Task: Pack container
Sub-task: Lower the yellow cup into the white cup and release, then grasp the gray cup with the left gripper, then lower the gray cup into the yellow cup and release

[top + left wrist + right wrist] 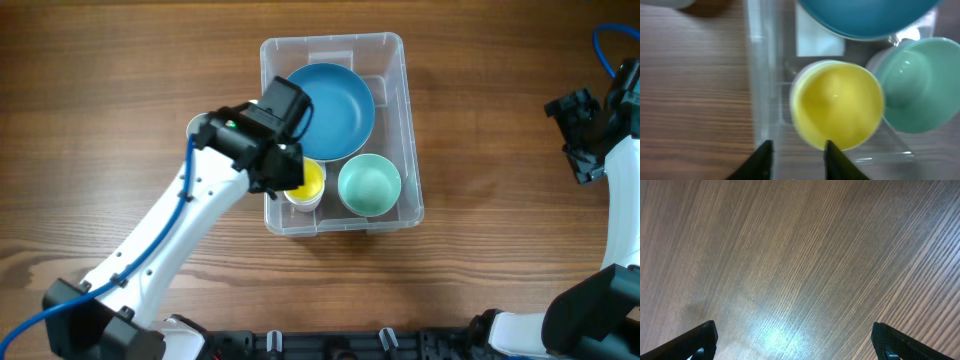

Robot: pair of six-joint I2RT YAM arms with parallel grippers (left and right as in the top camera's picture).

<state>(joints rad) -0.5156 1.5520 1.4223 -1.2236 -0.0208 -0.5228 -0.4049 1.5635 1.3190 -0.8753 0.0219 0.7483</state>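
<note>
Wooden table [120, 80], container [411, 130] holding bowls [335, 105], yellow cup [837, 102]; left claw [799, 152] narrowly parted, right claw [792, 332] wide, both empty.

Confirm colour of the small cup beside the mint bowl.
The cup is yellow inside, whitish outside; the left wrist view shows it best.

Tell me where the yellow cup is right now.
In the overhead view, the yellow cup stands inside the container, near-left corner, beside the mint bowl and just under the left end effector.
</note>
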